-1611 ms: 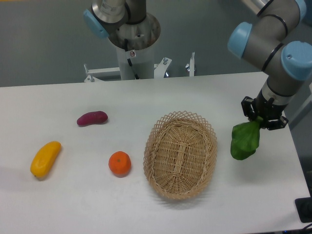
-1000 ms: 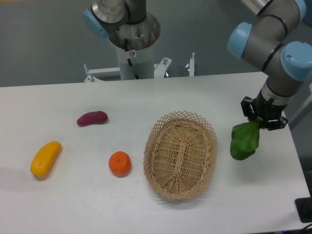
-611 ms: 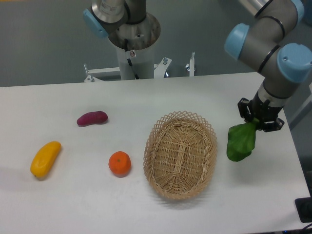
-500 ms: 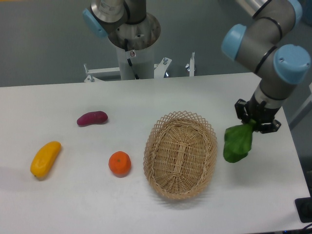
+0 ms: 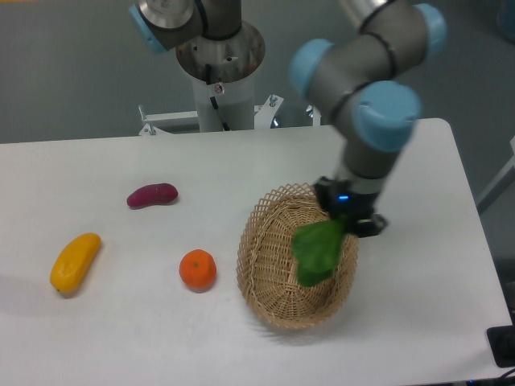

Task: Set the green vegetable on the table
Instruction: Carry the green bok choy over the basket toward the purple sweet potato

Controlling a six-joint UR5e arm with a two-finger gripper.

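One view is all we have, the fixed camera looking down on the tabletop (image 5: 402,338), so we read everything from it and take the wicker basket (image 5: 278,281) as our landmark.

Over the basket's right half hangs the tool (image 5: 351,215), clenched on the green vegetable (image 5: 318,251). We see the dark green leafy end dangling below the tool, in front of the basket's interior and right rim; the pale stalk end is hidden between the jaws. We judge the vegetable to be in the air, not resting in the basket, though this single angle does not let us be certain how high it hangs.

Left of the basket, near its rim, sits an orange fruit (image 5: 198,269). Further left and well apart lies a yellow fruit (image 5: 75,261), and up-left of the basket, away from the rest, a purple sweet potato (image 5: 152,195).

As for progress, we judge the grasp done and the carry under way, while the placement itself is not yet done: the vegetable touches no bare white surface. What is left is to bring it beside the basket onto open tabletop, lower it, and release.
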